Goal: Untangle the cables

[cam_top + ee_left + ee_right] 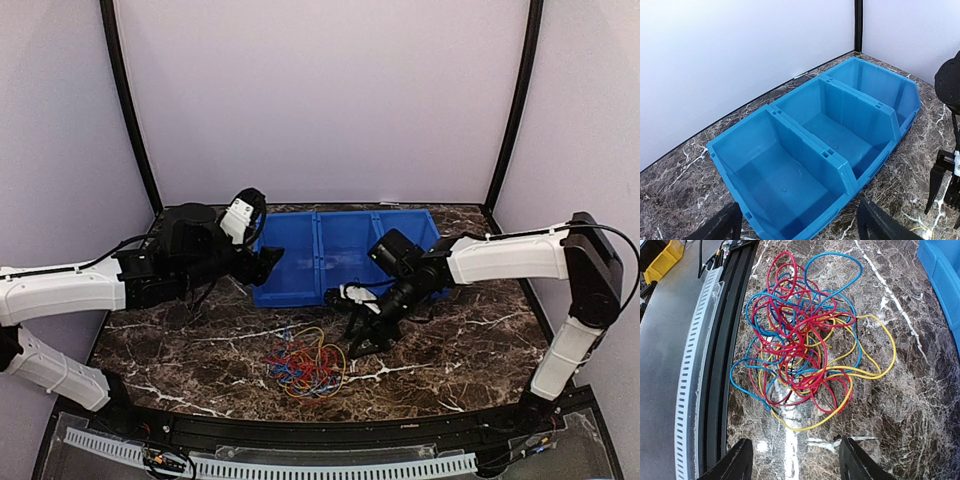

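The cables (306, 362) lie in one tangled heap of red, blue and yellow loops on the marble table, near its front edge. In the right wrist view the cables (805, 335) fill the middle, and my right gripper (796, 462) hovers just short of them, open, with nothing between its fingers. From above, the right gripper (362, 330) points down at the heap's right side. My left gripper (268, 258) is off by the blue bin's left end, well away from the heap. In its own view the left gripper (797, 227) is open over the bin's near compartment and holds nothing.
A blue bin (310, 290) with three compartments stands at the back of the table, its rim (805, 132) close under the left gripper and one corner (945, 275) beside the cables. A black rail (715, 365) runs along the table's front edge.
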`<state>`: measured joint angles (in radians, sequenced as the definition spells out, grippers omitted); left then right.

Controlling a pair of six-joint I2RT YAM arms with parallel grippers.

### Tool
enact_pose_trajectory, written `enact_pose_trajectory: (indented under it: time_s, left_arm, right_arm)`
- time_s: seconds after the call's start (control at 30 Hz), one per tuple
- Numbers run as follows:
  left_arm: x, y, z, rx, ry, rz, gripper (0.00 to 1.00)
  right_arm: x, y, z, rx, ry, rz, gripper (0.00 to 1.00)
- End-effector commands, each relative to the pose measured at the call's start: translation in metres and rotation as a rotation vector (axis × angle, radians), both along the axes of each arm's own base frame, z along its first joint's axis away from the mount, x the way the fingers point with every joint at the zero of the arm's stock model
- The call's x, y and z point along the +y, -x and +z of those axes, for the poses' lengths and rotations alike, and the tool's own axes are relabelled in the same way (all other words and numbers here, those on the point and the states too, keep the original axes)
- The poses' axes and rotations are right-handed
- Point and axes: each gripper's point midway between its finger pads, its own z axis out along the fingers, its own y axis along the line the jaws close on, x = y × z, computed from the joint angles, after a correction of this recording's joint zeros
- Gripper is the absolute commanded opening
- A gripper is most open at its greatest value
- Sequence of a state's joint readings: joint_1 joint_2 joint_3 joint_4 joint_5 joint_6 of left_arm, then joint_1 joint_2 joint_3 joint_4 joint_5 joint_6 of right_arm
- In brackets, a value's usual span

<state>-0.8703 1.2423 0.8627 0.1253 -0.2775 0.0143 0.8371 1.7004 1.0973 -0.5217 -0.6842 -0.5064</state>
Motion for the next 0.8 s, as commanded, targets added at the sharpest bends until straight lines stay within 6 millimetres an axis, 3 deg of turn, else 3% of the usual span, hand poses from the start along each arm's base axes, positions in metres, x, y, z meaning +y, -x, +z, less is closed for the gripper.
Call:
enact_pose_trajectory:
  time_s: [0.0, 0.3, 0.63, 0.77]
  left_arm:
    - [0.005, -0.004, -0.001, 0.016, -0.034, 0.034, 0.82]
    - [0.005, -0.007, -0.011, 0.014, -0.092, 0.034, 0.82]
    - [0.003, -0.004, -0.008, 0.017, -0.092, 0.010, 0.82]
    - [0.003, -0.003, -0.006, 0.013, -0.086, 0.005, 0.82]
  right_arm:
    - [0.009, -0.009, -0.006, 0.019, 0.008, -0.069, 0.61]
    - [0.023, -0.015, -0.024, 0.080, 0.058, -0.095, 0.58]
    - [0.033, -0.007, -0.030, 0.146, 0.074, -0.073, 0.30]
    - [0.035, -0.005, -0.032, 0.151, 0.091, -0.066, 0.28]
